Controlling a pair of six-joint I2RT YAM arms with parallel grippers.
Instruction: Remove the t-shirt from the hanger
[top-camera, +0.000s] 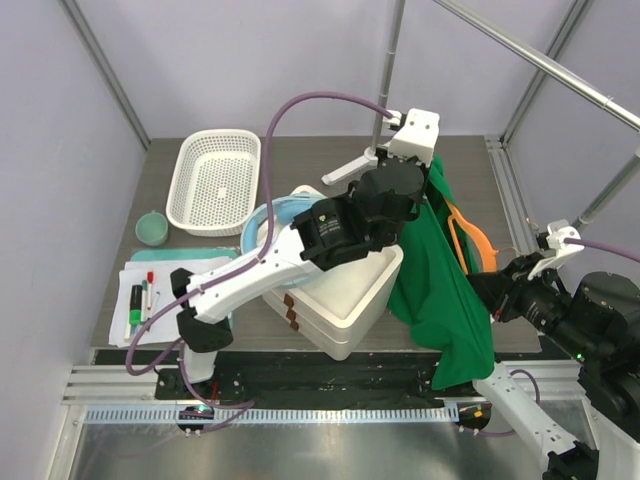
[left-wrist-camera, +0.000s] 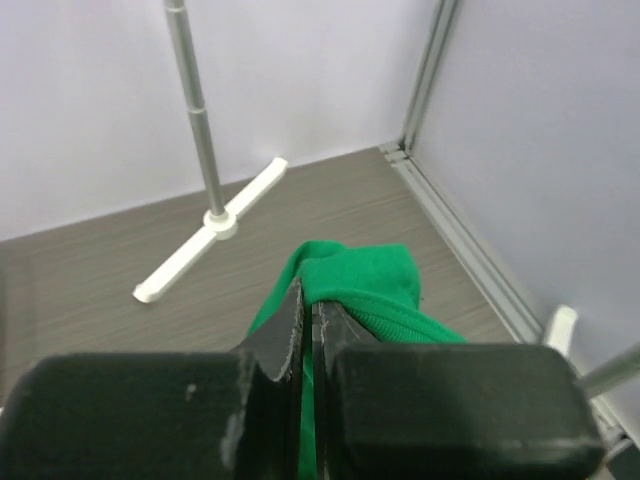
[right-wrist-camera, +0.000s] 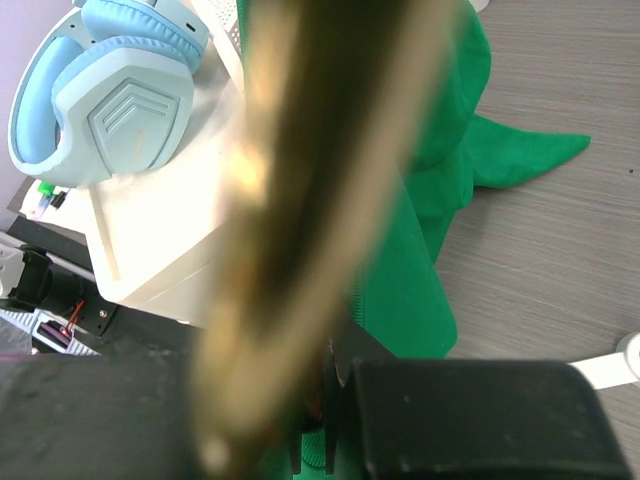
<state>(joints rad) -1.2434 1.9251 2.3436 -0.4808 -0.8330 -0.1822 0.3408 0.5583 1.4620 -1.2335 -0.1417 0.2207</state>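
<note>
— Green cloth is pinched in the left gripper (left-wrist-camera: 310, 302), its jaws closed on it. Why take the t-shirt (top-camera: 440, 290) at its very top?
— That part sits over the hanger (top-camera: 472, 238). Lifting there should slip it off the orange shoulder, I judge.
— And the right gripper (top-camera: 497, 288)?
— Clamped on the hanger, as far as I can tell: a blurred orange bar runs down into its jaws in the wrist view. It anchors the frame so only cloth moves.
— Where is the shirt?
— Draped just beside the white box (top-camera: 350, 290), with one sleeve on the table. It is not yet free, since orange shows among the folds.
</note>
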